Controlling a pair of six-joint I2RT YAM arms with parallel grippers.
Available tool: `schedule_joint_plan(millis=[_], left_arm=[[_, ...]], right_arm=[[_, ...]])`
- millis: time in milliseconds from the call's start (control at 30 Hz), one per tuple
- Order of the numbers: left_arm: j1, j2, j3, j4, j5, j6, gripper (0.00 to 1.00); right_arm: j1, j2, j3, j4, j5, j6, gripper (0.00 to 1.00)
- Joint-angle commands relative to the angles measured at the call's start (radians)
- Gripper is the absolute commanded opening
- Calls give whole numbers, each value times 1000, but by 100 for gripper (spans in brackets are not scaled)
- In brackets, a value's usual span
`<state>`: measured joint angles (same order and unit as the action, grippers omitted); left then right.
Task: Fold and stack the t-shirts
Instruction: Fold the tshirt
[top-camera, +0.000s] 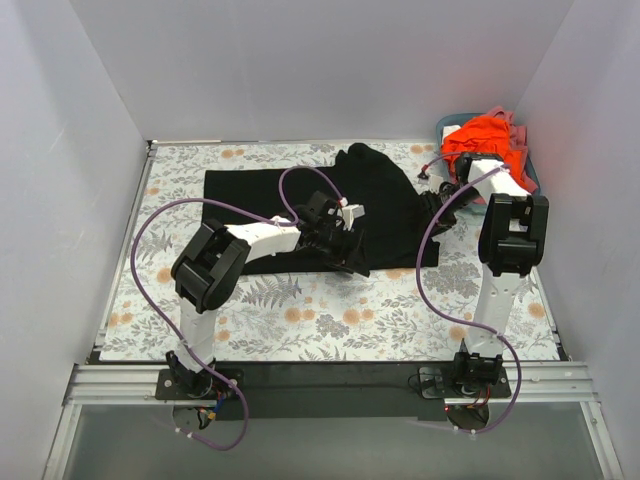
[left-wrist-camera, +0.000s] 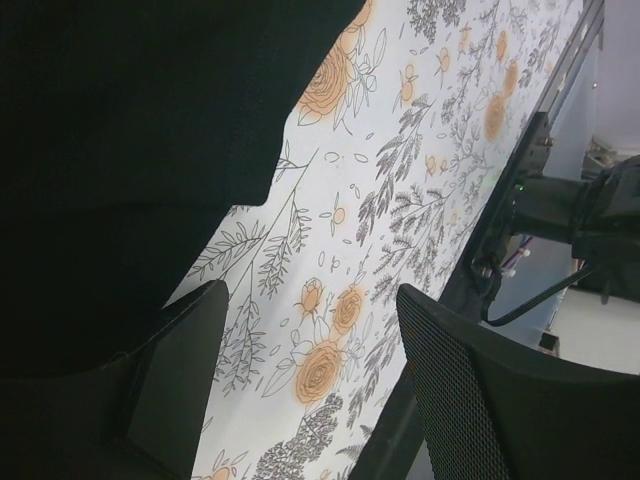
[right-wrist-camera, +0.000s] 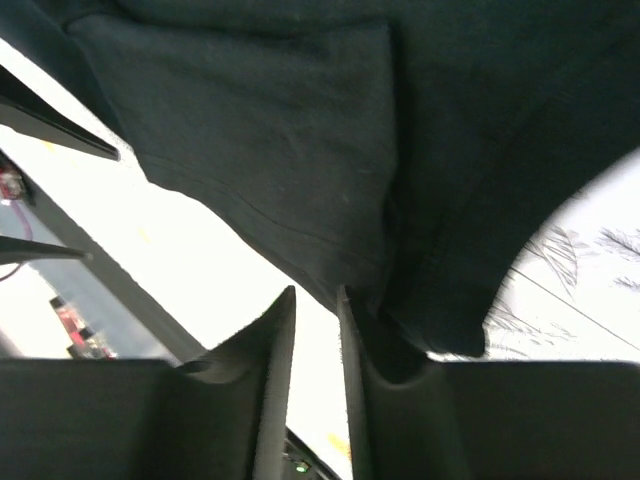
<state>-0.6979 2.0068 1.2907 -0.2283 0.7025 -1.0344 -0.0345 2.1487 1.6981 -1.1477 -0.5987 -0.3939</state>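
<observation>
Left fingers spread wide with nothing between them, at the near hem of the black t-shirt; only the left wrist view showed the floral surface through that gap; overhead view gave the shirt laid out mid-surface, its far right part bunched; right fingers at its right edge, nearly pressed together, opening and holding nothing, plain in the right wrist view alone; orange-red shirt heaped in the teal basket, far right corner.
</observation>
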Motion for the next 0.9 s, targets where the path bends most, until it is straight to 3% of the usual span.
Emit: schedule_joint_plan(millis=[0,867], left_arm=[[-3,-51,-5,49,23,-58,68],[-3,-25,10,53,14,-42,69]], right_arm=[[-28,-73,3,3,40,-23,32],[-35,36,34,9,37,-22,28]])
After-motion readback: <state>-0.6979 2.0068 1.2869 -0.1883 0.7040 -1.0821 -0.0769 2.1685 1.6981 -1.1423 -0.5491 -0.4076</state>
